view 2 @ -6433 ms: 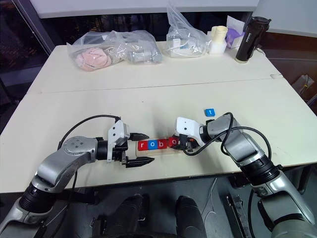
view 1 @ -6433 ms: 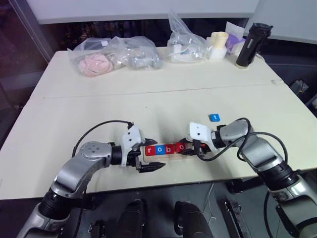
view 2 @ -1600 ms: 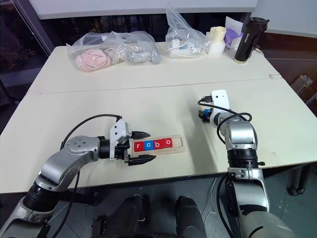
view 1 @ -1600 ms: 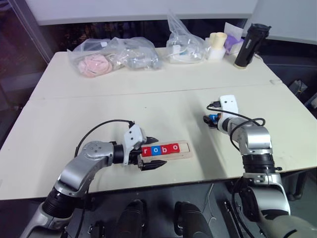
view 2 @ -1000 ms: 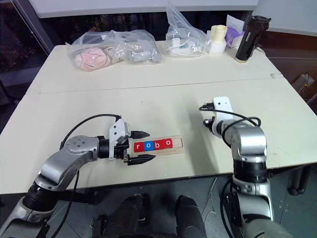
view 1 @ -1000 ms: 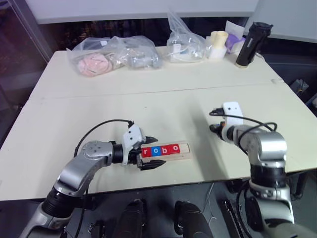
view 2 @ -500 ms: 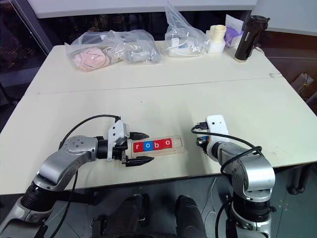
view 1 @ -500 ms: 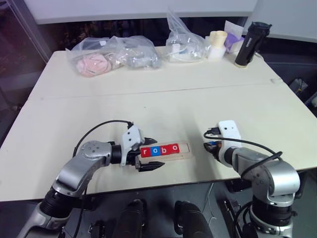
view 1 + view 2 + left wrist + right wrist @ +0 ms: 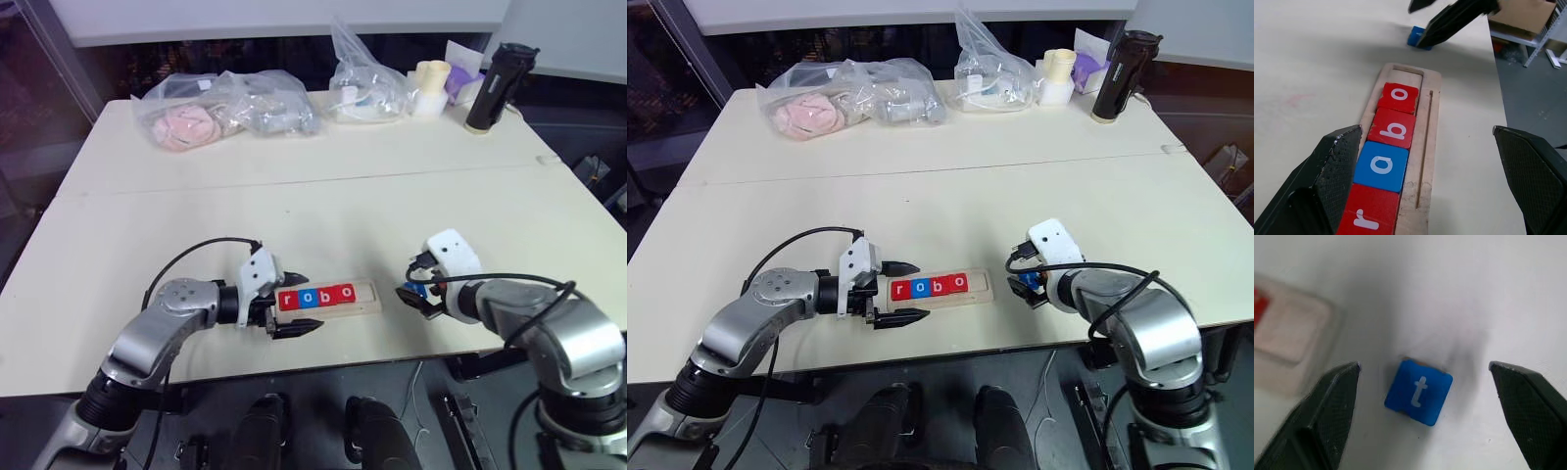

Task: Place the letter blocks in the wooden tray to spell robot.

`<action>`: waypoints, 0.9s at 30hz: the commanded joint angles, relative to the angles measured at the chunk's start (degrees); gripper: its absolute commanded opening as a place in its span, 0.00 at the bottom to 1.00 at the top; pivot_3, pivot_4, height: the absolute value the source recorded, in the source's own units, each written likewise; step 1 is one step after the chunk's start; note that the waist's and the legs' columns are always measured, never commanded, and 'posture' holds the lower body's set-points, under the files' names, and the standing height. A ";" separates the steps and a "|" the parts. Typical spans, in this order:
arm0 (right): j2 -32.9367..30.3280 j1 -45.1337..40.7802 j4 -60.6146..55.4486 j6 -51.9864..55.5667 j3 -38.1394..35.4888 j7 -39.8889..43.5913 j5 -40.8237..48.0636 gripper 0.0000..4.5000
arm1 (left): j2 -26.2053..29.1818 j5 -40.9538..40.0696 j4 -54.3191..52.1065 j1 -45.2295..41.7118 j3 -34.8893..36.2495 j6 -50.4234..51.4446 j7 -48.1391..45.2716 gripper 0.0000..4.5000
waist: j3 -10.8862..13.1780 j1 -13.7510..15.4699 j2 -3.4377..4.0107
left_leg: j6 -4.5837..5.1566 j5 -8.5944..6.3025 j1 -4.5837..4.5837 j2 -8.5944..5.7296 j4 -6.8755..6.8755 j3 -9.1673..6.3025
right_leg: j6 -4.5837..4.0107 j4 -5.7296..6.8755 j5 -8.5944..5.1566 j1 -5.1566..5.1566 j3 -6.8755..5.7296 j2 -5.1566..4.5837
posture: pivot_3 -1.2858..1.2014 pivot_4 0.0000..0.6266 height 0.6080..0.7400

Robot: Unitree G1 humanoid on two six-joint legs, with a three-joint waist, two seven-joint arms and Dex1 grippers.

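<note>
Now spelling "robo": four letter blocks seated in the wooden tray [image 9: 367, 300] near the front edge of the cream table [image 9: 323, 211] — red r [image 9: 1365, 220], blue o [image 9: 1382, 166], red b [image 9: 1393, 128], red o [image 9: 1399, 96] — with the last slot at the tray's right end bare. Lying flat on the table just off that right end, apart from the tray: the blue t block [image 9: 1419, 390], letter face up. Hovering over the t block, the right gripper [image 9: 1029, 288], both black fingers spread wide to either side of the block and touching neither it nor the tray. Parked at the tray's left end, the left gripper [image 9: 292, 305], likewise spread wide, one finger [image 9: 1327, 171] to each long side of the tray beside the r block, pinching nothing; contact with the wood impossible to tell. Far beyond the tray, along the table's back edge: two clear plastic bags [image 9: 230, 108] of pale odds and ends behind the tray's left end, a third clear bag [image 9: 364, 83] farther right, then a cream cup [image 9: 428, 88], a purple packet [image 9: 460, 78] and a black bottle [image 9: 493, 86] at the back right corner.
</note>
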 commanded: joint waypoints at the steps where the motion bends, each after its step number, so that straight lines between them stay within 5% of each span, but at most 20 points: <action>1: -8.60 1.25 1.75 -14.57 0.64 12.76 1.84 0.98 | 0.40 -0.78 -1.20 -1.07 1.08 0.16 -0.27 1.00 | 0.02 0.08 -0.02 | 0.00 0.00 -0.03 -0.01 0.03 0.01 | 0.01 -0.01 -0.01 0.00 -0.01 0.00 | 0.52 0.24 0.88; 6: -16.89 3.57 9.07 -35.00 1.47 26.00 -0.95 0.98 | 0.45 -1.16 -0.71 -2.23 1.49 0.65 -0.76 1.00 | 0.05 0.06 -0.08 | 0.01 -0.01 -0.02 -0.02 0.05 0.04 | 0.04 -0.06 -0.02 0.05 -0.01 0.01 | 0.52 0.24 0.88; 15: -19.57 2.77 25.47 -57.45 3.99 38.41 -7.42 0.98 | 1.16 -1.28 0.25 -2.94 1.33 0.20 -2.04 1.00 | 0.05 0.09 -0.08 | 0.00 -0.01 0.00 -0.01 0.05 0.04 | 0.00 -0.06 0.01 0.04 0.00 0.00 | 0.52 0.24 0.88; 27: -14.70 -2.16 40.52 -67.05 8.83 46.12 -11.86 0.98 | 1.76 -1.20 0.60 -3.04 1.53 -0.17 -2.81 1.00 | 0.05 0.08 -0.08 | 0.02 0.00 0.02 -0.01 0.08 0.05 | -0.19 0.02 0.12 0.05 0.01 0.02 | 0.52 0.24 0.88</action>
